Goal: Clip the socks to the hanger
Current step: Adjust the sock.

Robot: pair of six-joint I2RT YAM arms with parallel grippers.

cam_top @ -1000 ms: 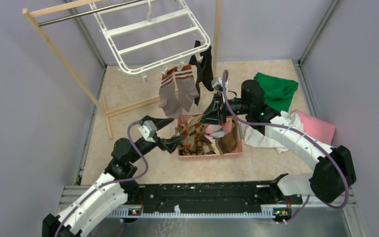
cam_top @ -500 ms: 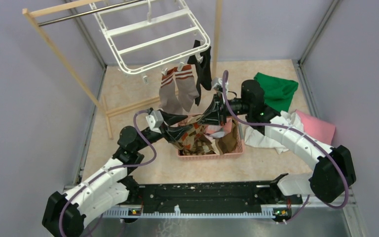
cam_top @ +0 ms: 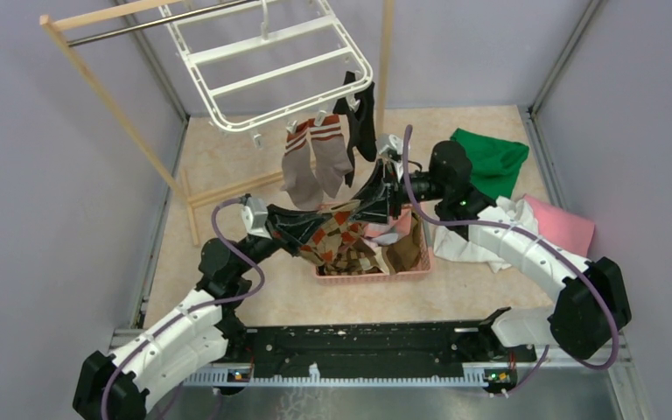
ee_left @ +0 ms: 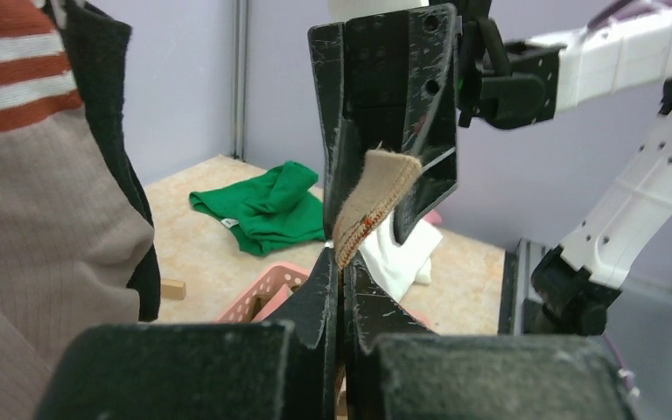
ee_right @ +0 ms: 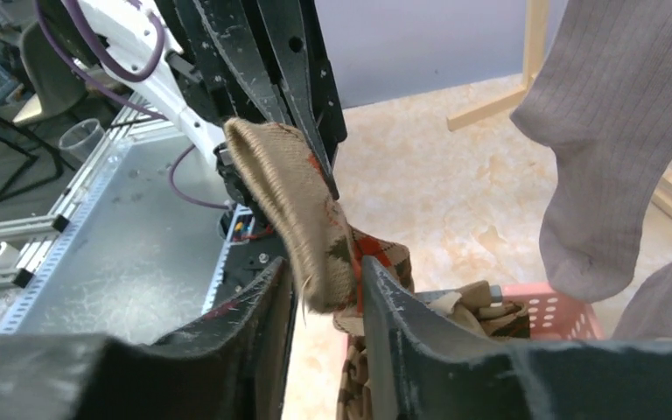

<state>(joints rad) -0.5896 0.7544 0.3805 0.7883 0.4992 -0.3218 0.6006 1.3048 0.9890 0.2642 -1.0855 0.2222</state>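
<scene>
Brown argyle sock: it is held up above the pink basket on the table and spans the short gap between the two claws, which meet at its cuff.
Left claw: its fingers are pressed together on the cuff edge, pinching it fast.
Right claw: its jaws stand a little apart with the same cuff between them. The right wrist view shows a sliver of gap on one side. Whether the other pad touches the sock cannot be told.
Change over the last second: the left claw stood wide open, low at the basket's left rim. It has risen, moved in toward the right claw and closed on the sock. The right claw was clamped on the cuff then and has loosened, though it has barely shifted.
Hanger: it hangs tilted from the wooden rack at the back left. Two striped-cuff socks and black socks are clipped along its near edge, as before.
Hidden or unclear: the hanger's far end is cut off by the top of the view, and its clips are too small to read. The sock's lower part merges with other patterned cloth in the basket, so where it ends cannot be told. In the left wrist view that claw's own fingers cover everything below the cuff.
</scene>
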